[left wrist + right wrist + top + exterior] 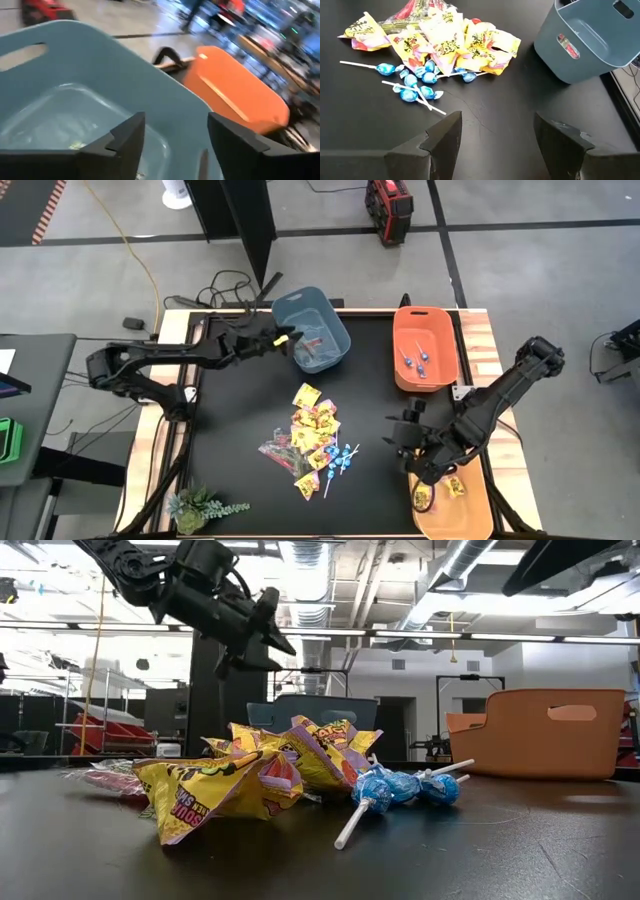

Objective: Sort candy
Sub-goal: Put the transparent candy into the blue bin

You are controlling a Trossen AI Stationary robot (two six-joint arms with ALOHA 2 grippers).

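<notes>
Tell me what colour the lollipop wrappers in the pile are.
Blue, on thin white sticks. The lollipops show best in the right wrist view.

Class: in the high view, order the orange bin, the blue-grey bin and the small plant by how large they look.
1. orange bin and blue-grey bin: look alike, too close to rank.
2. small plant: clearly smallest.

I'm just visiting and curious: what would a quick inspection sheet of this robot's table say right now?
Surface: black table, wooden edges.
Job's things: mixed candy pile at centre; blue lollipops in the orange bin; yellow packets in the other orange bin; pinkish sticks in the blue-grey bin.
Clutter: small plant at the near left corner.
Grippers: left gripper open over the blue-grey bin; right gripper open, empty, beside the pile.
Cables: black cables and a yellow cord on the floor.
Surroundings: red equipment on the floor.
</notes>
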